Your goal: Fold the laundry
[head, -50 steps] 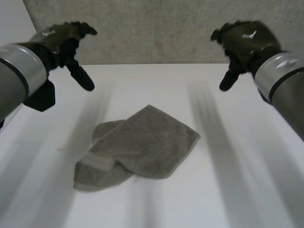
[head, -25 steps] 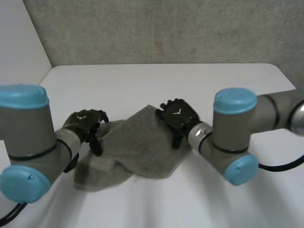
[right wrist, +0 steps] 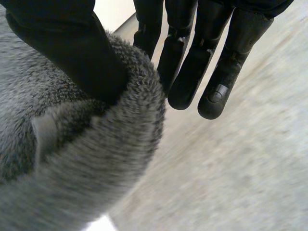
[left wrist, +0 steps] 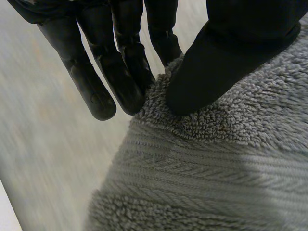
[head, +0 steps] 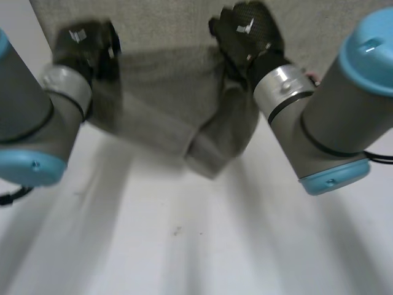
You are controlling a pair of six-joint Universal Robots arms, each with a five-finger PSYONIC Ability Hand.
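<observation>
Towel (head: 178,104) hangs above the white desk (head: 184,246), gripped along its upper edge: left hand (head: 83,46) at ten o'clock, right hand (head: 249,31) at one o'clock, each pinching cloth between thumb and fingers (left wrist: 96,91). Drawing both hands apart evenly should flatten the sagging, bunched middle before laying it down.

I'm looking into a lab-like test bay: bare concrete wall (head: 166,18) standing behind a plain white table (head: 184,246).

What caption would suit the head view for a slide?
Left hand and right hand hold a grey towel up above the white table.
</observation>
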